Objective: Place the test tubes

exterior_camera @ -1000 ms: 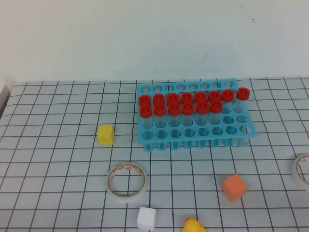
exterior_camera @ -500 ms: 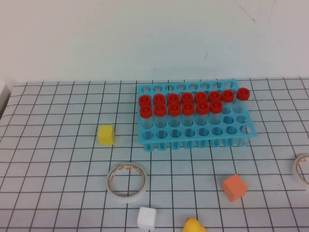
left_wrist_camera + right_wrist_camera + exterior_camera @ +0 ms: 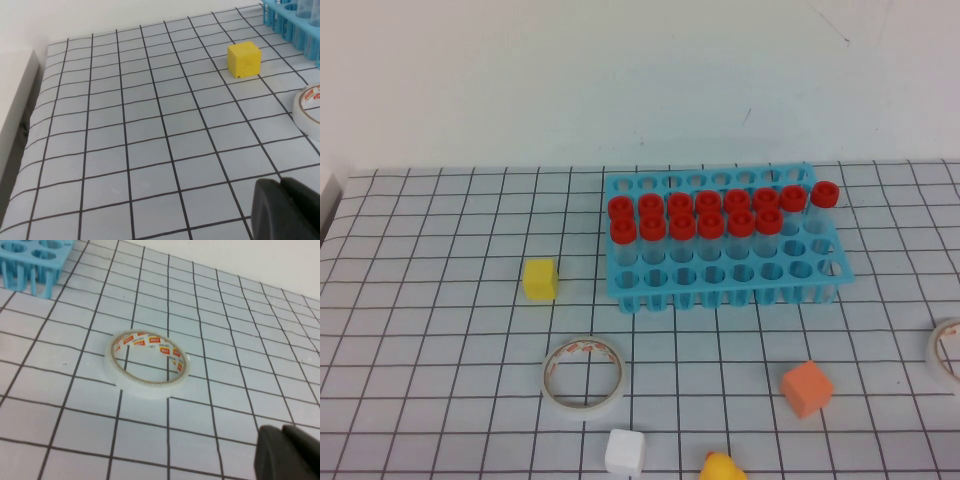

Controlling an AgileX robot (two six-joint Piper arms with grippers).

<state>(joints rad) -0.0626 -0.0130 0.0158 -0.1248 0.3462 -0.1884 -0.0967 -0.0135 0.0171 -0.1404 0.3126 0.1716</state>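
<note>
Now fourteen test tubes (image 3: 709, 223) occupy one rack (image 3: 720, 276); left hand (image 3: 280, 189), right hand (image 3: 281, 434) hover over table (image 3: 440, 330), pressed together.

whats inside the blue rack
Red-capped tubes stand in the rack, in its two middle rows; front and back holes are empty. Their lower ends are hidden behind the front rows. Left gripper and right gripper, both shut, hang over the mat, away from it.

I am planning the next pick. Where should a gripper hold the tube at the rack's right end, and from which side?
Grip the tube by its red cap, from above: it stands upright in the rack, with a neighbour only on its left. The left gripper and right gripper are shut, low over the table, away from it.
</note>
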